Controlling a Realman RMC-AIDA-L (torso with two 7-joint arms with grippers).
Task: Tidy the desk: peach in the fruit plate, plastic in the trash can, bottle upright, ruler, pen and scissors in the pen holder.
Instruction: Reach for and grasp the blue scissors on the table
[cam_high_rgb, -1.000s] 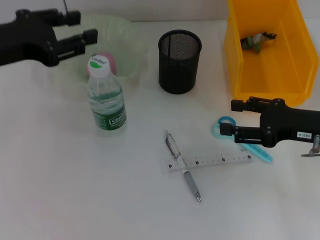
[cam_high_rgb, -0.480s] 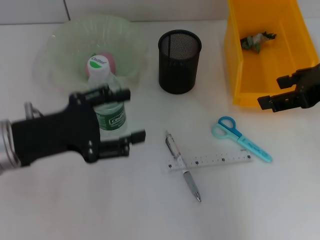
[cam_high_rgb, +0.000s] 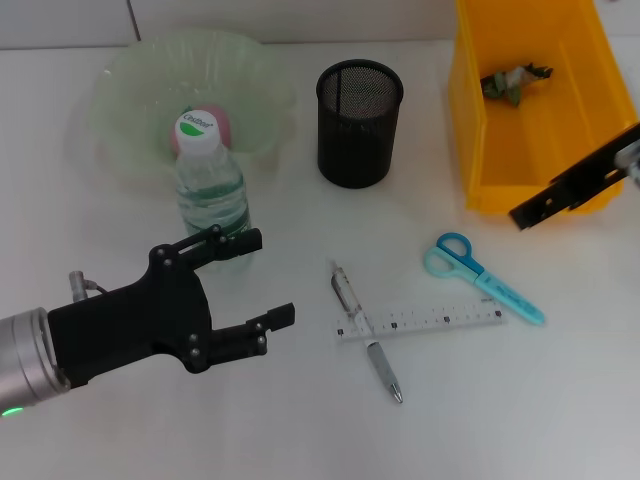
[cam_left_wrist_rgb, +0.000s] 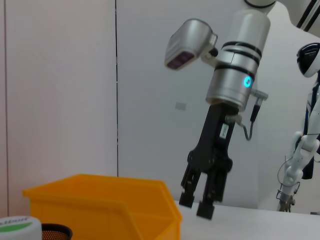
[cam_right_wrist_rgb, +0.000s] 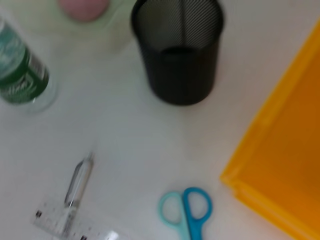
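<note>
Broadly, the white worktop (cam_high_rgb: 120, 440) is half tidied already. Largest on it, the yellow plastic trash can (cam_high_rgb: 530, 120) stands beside the right claw (cam_left_wrist_rgb: 202, 207), which hangs by its front wall with fingers wide apart and empty; crumpled plastic (cam_high_rgb: 515, 80) lies inside, so that item looks done. Beyond the left claw (cam_high_rgb: 260, 280) sits the translucent, ruffled fruit plate (cam_high_rgb: 130, 90) with the pink peach (cam_high_rgb: 215, 125) in it. The left claw hovers low over the worktop, its black fingers spread wide and gripping nothing, pointed toward the stationery, which I judge is the next job. Ahead of it and farther back stands the black mesh pen holder (cam_high_rgb: 360, 125), a round open cylinder, apparently empty. Just behind the left claw's upper finger the clear water bottle (cam_high_rgb: 212, 185) already stands upright, white-and-green cap up. In front of the left claw, the clear flat ruler (cam_high_rgb: 430, 322) lies with the slim silver pen (cam_high_rgb: 368, 335) crossing it. The blue-handled scissors (cam_high_rgb: 480, 275) lie closed, nearer the right claw.
</note>
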